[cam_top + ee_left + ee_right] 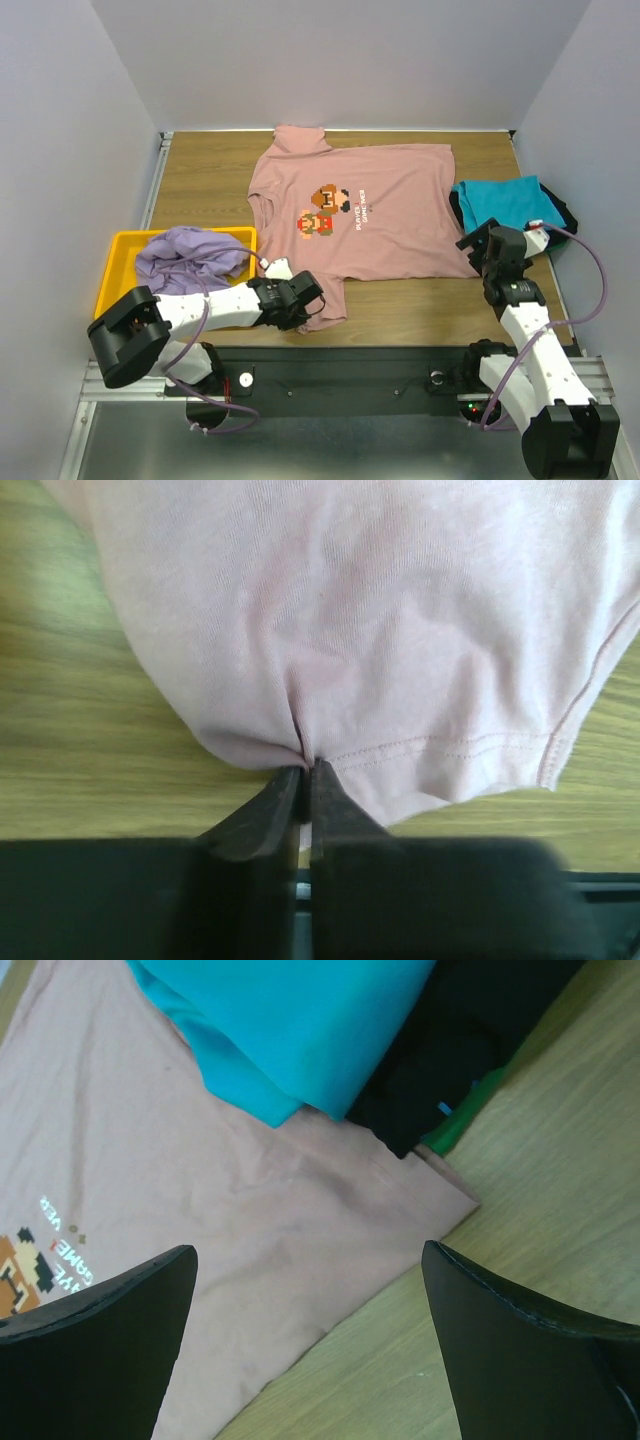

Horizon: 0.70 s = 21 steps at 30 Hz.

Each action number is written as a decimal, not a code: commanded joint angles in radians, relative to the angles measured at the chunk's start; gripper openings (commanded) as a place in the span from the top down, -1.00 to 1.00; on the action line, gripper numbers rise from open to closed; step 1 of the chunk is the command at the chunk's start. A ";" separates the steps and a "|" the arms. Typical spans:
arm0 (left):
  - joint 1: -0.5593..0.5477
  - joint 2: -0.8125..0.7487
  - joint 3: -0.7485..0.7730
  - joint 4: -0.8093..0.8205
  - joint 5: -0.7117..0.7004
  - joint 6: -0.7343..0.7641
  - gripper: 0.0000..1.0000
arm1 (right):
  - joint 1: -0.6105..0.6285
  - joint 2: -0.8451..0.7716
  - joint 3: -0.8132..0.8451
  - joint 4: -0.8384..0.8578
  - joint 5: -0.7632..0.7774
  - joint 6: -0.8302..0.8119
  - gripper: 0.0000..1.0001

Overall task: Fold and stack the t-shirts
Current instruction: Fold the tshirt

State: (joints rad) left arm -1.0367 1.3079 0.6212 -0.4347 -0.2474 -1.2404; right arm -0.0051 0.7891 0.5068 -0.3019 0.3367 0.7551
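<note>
Pink cloth is clamped between the closed jaws of the left gripper [305, 772], at a stitched edge on the near-left corner of the dusty pink tee [370, 210], which lies flat, print up, mid-bench [200, 170]. The right gripper [308, 1250] has its jaws wide apart over that tee's near-right corner, just beside the teal tee [498, 200] folded on the black tee [562, 214] at the bench's right edge. The lavender tee [188, 258] sits crumpled in the yellow bin [113, 268] at the left edge.

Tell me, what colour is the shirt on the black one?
Teal; that shirt shows best from the top external camera.
</note>
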 commanded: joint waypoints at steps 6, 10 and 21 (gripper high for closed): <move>0.003 -0.071 -0.089 -0.041 0.030 0.068 1.00 | 0.004 -0.060 -0.014 -0.287 0.104 0.136 -1.00; 0.004 -0.088 -0.094 -0.067 0.016 0.093 1.00 | 0.004 -0.096 -0.039 -0.292 0.033 0.174 -1.00; 0.012 -0.154 -0.130 0.019 0.053 0.151 1.00 | 0.004 0.027 -0.134 -0.171 0.099 0.250 -1.00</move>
State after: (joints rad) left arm -1.0317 1.1728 0.5201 -0.3893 -0.2066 -1.1282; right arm -0.0051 0.7940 0.3782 -0.5568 0.3878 0.9695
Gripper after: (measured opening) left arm 0.037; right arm 0.998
